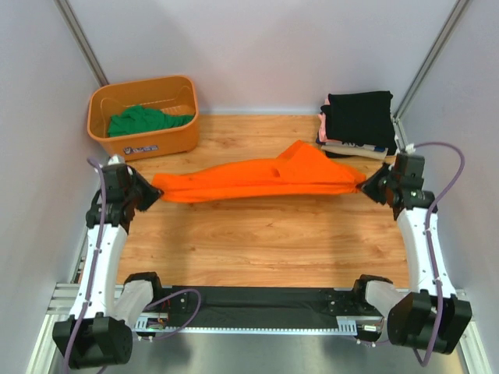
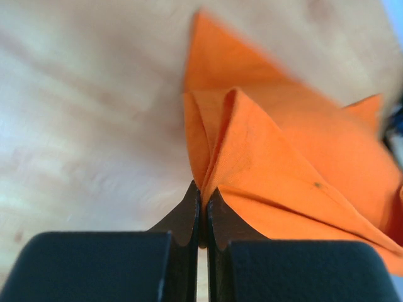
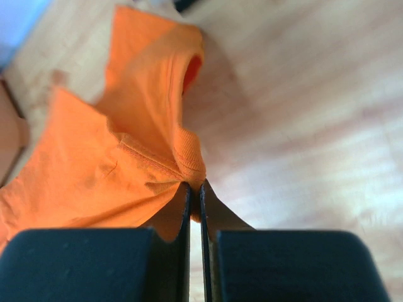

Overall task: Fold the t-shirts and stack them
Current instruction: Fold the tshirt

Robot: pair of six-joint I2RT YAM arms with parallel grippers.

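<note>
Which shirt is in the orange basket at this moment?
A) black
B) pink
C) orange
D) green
D: the green t-shirt lies bunched in the basket. The orange t-shirt is outside it, and the black t-shirt tops the far-right stack.

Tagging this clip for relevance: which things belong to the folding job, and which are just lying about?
Job: orange t-shirt, pinched by left end effector and right end effector; green t-shirt; black t-shirt, folded.
Lying about: orange basket, holding the green t-shirt.
</note>
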